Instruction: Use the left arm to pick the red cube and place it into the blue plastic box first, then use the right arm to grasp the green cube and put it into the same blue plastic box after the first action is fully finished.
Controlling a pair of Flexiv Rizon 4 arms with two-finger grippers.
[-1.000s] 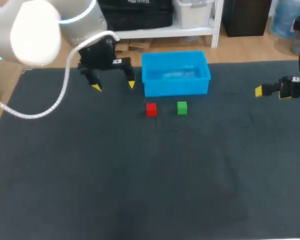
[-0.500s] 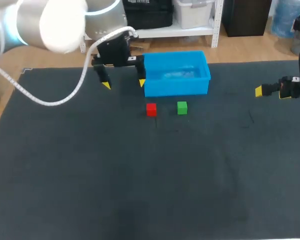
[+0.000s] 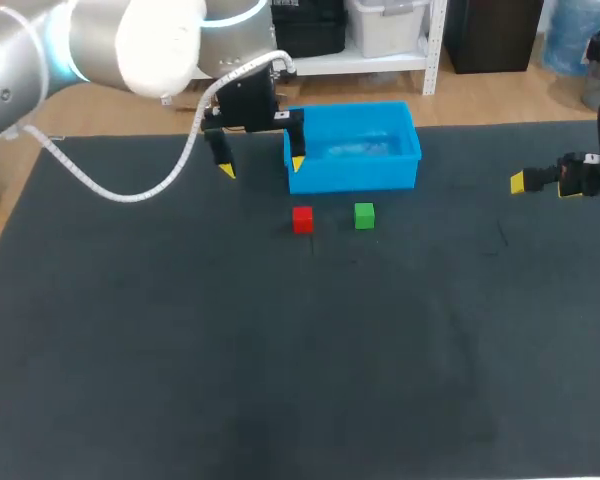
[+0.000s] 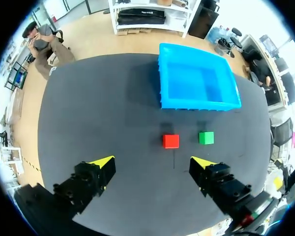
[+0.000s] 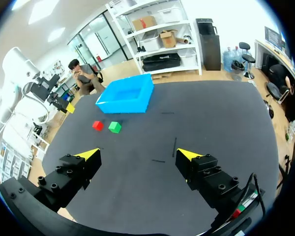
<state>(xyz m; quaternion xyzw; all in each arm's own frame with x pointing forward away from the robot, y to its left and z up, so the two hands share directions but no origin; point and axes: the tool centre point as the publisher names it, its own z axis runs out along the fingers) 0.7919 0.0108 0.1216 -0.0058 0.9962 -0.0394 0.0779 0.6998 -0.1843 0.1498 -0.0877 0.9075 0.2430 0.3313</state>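
The red cube point(image 3: 302, 219) and the green cube point(image 3: 364, 215) sit side by side on the dark mat, just in front of the blue plastic box point(image 3: 355, 175). My left gripper point(image 3: 262, 167) hangs open above the mat at the box's left front corner, back and left of the red cube. In the left wrist view the red cube point(image 4: 170, 141) lies ahead of the open left gripper point(image 4: 152, 162), with the green cube point(image 4: 206, 137) beside it and the box point(image 4: 196, 104) beyond. My right gripper point(image 3: 540, 183) is at the far right, open point(image 5: 138, 154) and holding nothing.
The dark mat point(image 3: 280, 350) covers the whole table. The blue box's inside point(image 4: 194, 78) shows nothing in it. From the right wrist view the cubes point(image 5: 97, 126) and box point(image 5: 123, 105) lie far ahead, with my left gripper point(image 5: 64, 105) beyond them.
My left arm has moved to the right, from left of the box to its left front corner, still open. The right arm and both cubes have not moved.
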